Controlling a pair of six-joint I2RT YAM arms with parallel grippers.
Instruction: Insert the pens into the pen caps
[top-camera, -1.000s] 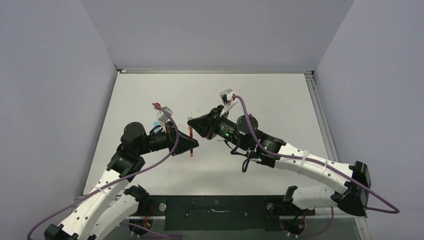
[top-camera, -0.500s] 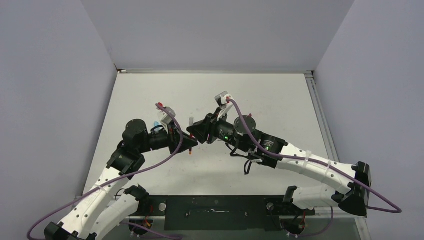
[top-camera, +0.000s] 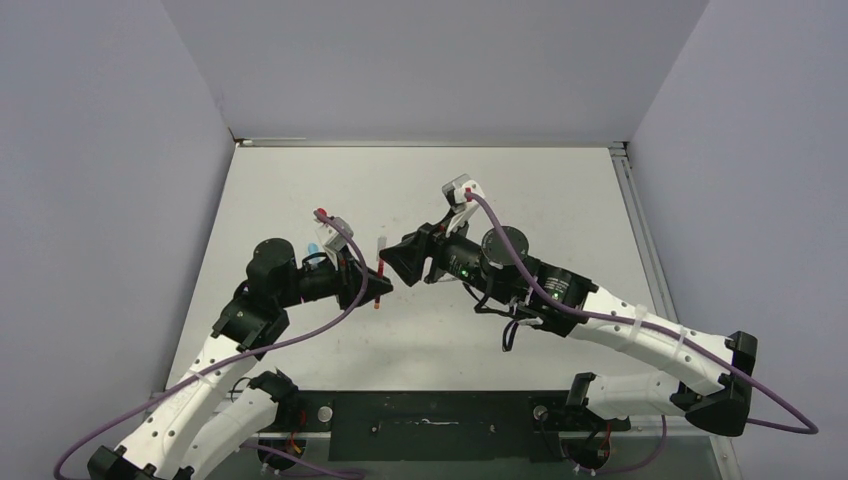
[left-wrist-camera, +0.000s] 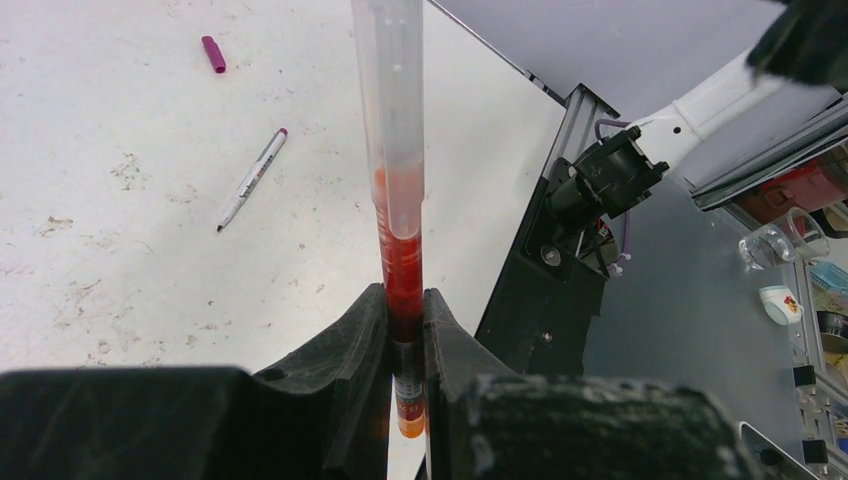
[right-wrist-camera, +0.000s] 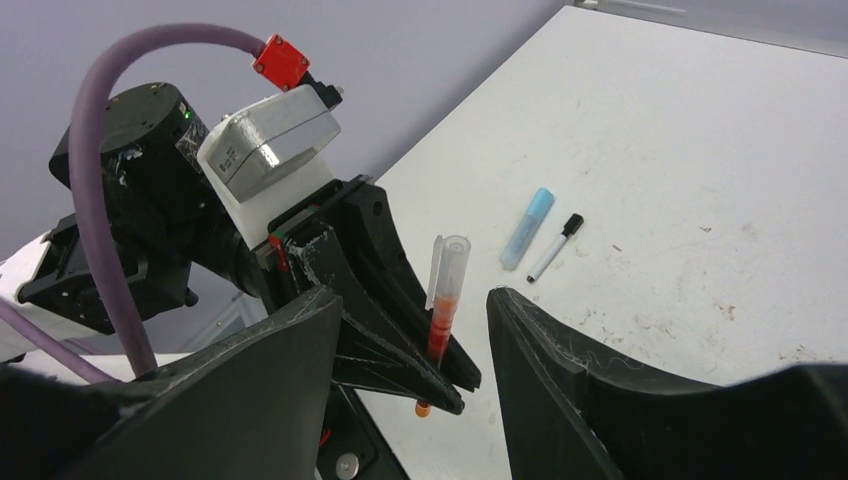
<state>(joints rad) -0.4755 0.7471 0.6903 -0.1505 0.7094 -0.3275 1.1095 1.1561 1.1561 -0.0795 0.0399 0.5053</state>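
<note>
A white, scuffed table (top-camera: 560, 200) is being enclosed by pale grey walls (top-camera: 420, 70), and near its middle the red pen (left-wrist-camera: 402, 270) is being held upright. It is being pinched low on its barrel by the pressed-in jaws of the left gripper (left-wrist-camera: 405, 330). A clear cap (right-wrist-camera: 450, 262) is being carried on its upper end. The right gripper (top-camera: 390, 262) is being kept just beside it with jaws spread wide and nothing between them.

Several risks are being judged from this pose. If the cap is pushed off-axis, the pen is likely to be tilted or slid through the narrow pinch. If the spread jaws are closed too early or too low, the left gripper's fingers could be struck, since the two grippers are very near each other. A half-seated cap could also be knocked off.

Whether the cap is fully seated cannot be told, as the pen tip is being veiled by the cloudy plastic. The pen's lower end is being partly masked by the fingers. A light-blue cap (right-wrist-camera: 527, 228) and a black-ended pen (right-wrist-camera: 555, 247) are lying side by side on the table. A purple-ended pen (left-wrist-camera: 252, 180) and a magenta cap (left-wrist-camera: 213, 54) are lying apart elsewhere. The magenta cap, the black-ended pen and the purple-ended pen are not being made out in the top view.
</note>
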